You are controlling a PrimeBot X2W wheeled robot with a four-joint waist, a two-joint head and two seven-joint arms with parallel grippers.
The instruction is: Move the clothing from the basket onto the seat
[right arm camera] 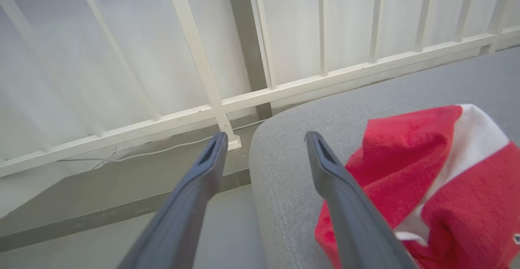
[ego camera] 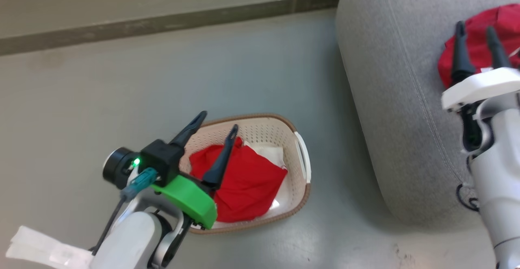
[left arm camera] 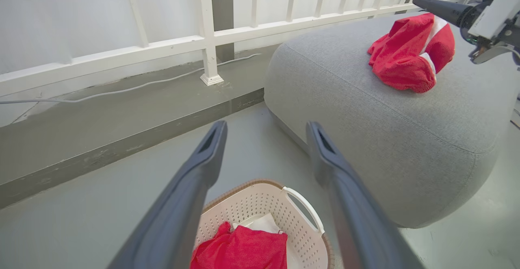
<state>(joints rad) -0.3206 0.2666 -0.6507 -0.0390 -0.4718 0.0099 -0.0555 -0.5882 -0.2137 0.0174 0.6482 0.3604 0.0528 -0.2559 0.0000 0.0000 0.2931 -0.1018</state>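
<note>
Got one red garment [left arm camera: 406, 57] onto the seat [ego camera: 398, 98], left a second garment [ego camera: 248, 183] in the basket [ego camera: 268, 133], held right gripper [ego camera: 475, 27] and left gripper [ego camera: 219, 119] both spread, empty.

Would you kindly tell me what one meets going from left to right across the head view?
Left gripper → basket → seat → right gripper.

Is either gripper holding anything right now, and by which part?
Nothing is held. The left gripper is open over the basket; the right gripper is open beside the red garment lying on the seat.
</note>
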